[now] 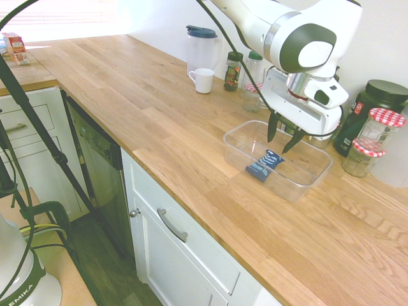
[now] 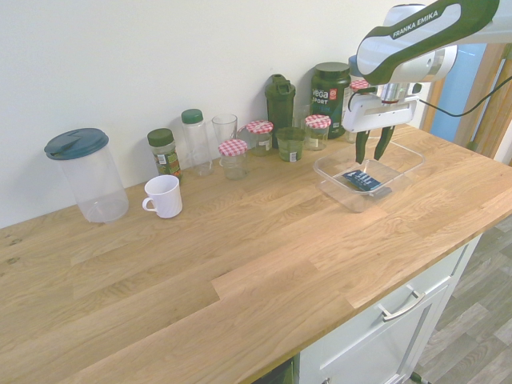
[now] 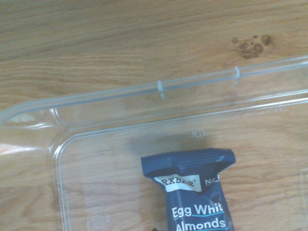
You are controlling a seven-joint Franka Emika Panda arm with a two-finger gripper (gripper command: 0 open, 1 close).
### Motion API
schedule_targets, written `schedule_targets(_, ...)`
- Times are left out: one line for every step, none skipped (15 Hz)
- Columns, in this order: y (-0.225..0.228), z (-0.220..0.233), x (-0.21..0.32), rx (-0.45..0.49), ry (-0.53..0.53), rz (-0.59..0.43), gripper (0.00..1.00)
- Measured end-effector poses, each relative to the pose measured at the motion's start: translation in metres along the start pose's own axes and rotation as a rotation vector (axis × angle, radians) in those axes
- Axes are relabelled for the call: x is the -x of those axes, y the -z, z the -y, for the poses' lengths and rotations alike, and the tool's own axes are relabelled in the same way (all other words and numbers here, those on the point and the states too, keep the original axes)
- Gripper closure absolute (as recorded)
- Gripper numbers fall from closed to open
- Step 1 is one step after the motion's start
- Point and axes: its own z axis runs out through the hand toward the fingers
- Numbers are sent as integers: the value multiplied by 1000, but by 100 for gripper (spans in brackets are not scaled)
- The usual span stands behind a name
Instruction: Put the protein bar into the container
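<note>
From where I sit, the protein bar [image 1: 265,164] lies flat on the floor of the container [image 1: 238,145], toward the wall that faces the tabletop's [image 1: 153,121] front edge. The wrist view confirms it: the dark blue wrapper [image 3: 192,192] rests inside the clear rim [image 3: 159,89], its crimped end a little short of the wall, with the print readable.

The gripper [image 1: 284,136] hangs directly over the container, its tips about level with the rim and just above the bar. The jaws stand apart with nothing between them; in the second exterior view I can see open space between the two dark fingers [image 2: 362,146], and the bar [image 2: 362,180] sits clear below them.

I judge the placing itself done: the bar is released and inside. What is in hand now is the retreat. The next move, as I see it, calls for a straight lift away from the container, keeping the jaws apart so they do not catch the wrapper or the rim. Behind the container stand the red-checked-lid jars [image 1: 376,139] and a dark tub [image 1: 370,108], so I would rise before swinging anywhere to avoid clipping them.
</note>
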Motion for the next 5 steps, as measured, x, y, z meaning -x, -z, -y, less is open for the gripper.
schedule_targets(2, 0, 0, -3, 0, -3, 0)
schedule_targets(7, 0, 0, -8, -1, -9, 0)
schedule_targets(14, -1, 1, -16, -1, -16, 0)
schedule_targets(24, -2, 2, -27, -1, -23, 0)
schedule_targets(33, -3, 3, -37, -1, -27, 0)
